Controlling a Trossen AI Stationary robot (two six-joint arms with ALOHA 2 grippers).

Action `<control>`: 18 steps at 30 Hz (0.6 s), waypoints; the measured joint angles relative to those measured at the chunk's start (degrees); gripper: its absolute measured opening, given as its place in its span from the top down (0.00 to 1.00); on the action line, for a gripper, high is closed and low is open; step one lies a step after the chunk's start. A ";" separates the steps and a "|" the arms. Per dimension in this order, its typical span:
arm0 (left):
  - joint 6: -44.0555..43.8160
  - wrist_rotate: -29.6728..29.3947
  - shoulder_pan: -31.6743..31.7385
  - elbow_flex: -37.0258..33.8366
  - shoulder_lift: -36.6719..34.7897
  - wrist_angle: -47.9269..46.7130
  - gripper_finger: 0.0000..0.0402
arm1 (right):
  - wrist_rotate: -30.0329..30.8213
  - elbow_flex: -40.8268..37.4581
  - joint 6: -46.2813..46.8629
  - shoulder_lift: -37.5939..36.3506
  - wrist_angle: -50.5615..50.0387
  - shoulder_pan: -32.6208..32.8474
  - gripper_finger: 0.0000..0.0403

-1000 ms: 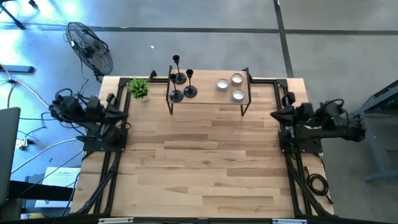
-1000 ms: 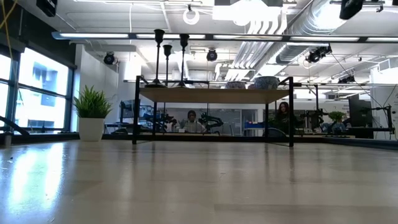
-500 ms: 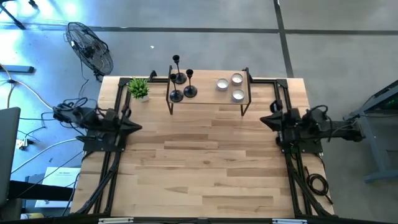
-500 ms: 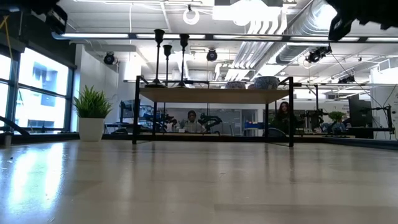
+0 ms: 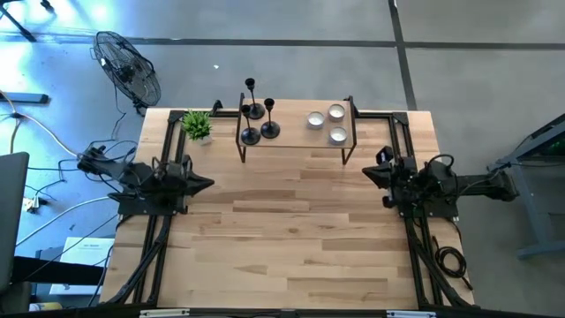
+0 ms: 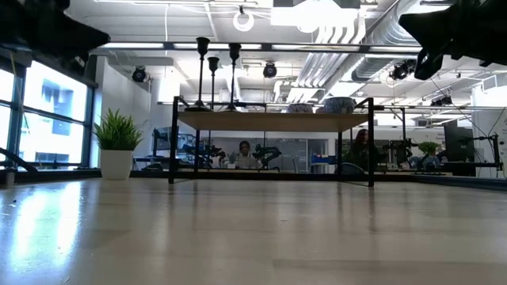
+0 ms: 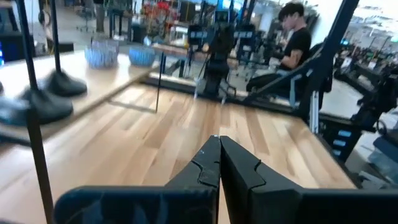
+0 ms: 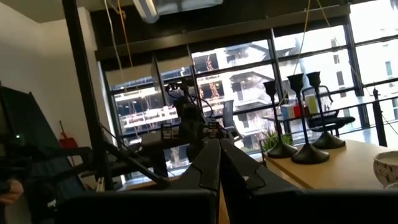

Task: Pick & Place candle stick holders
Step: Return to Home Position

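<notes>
Fan (image 5: 128, 71) on the floor off the table's (image 5: 291, 238) far left corner, seen only from above. Left gripper (image 5: 208, 184) hangs over the table's left side, pointing inward; its wrist view shows the fingers (image 7: 202, 167) pressed together, holding nothing. Potted plant (image 5: 198, 126) stands just left of the shelf (image 5: 296, 140) at the far edge. Three black candle stick holders (image 5: 269, 130) cluster on the shelf's left end, and three tealight cups (image 5: 316, 120) sit on its right end, well apart from both arms. Right gripper (image 5: 369, 171) hangs over the table's right side, pointing inward; its wrist view shows the fingers (image 8: 208, 165) likewise closed and empty. The low view alone shows the holders' differing heights and a person (image 6: 244, 154) seated beyond the shelf; the left wrist view shows another seated person (image 7: 295, 37).
</notes>
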 joint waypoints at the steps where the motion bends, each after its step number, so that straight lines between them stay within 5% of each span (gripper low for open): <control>1: -0.47 0.00 0.00 -0.70 0.00 -0.07 1.00 | -0.05 0.00 0.01 0.03 -0.30 0.00 1.00; 6: -5.04 0.65 0.00 -4.63 0.02 1.57 1.00 | 0.06 0.00 0.41 0.04 -1.34 -0.74 1.00; 18: -0.60 1.97 0.04 -8.37 0.00 7.37 1.00 | -0.53 0.00 2.13 0.07 -4.08 -5.83 1.00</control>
